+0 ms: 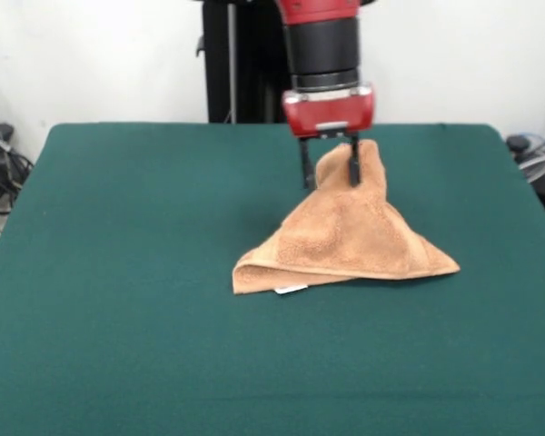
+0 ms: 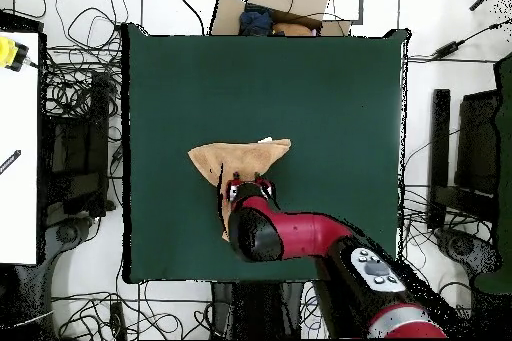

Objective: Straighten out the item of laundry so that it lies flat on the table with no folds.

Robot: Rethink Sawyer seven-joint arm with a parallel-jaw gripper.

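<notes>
Tan towel (image 1: 345, 241) lies under open claw (image 1: 330, 173).

White wall (image 1: 454, 54), pale floor (image 2: 85, 287) — tangled black cables (image 2: 75, 87), cardboard box (image 2: 285, 2)

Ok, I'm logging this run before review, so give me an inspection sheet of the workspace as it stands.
Surface: green table, bare around the cloth.
Job's things: tan towel lying on the table, bunched to a narrow end, folded, white label at its near edge.
Clutter: nothing seen on the table.
Grippers: gripper open above the towel.
Cables: tangled on the floor around the table.
Surroundings: cardboard box past the table's far edge.
</notes>
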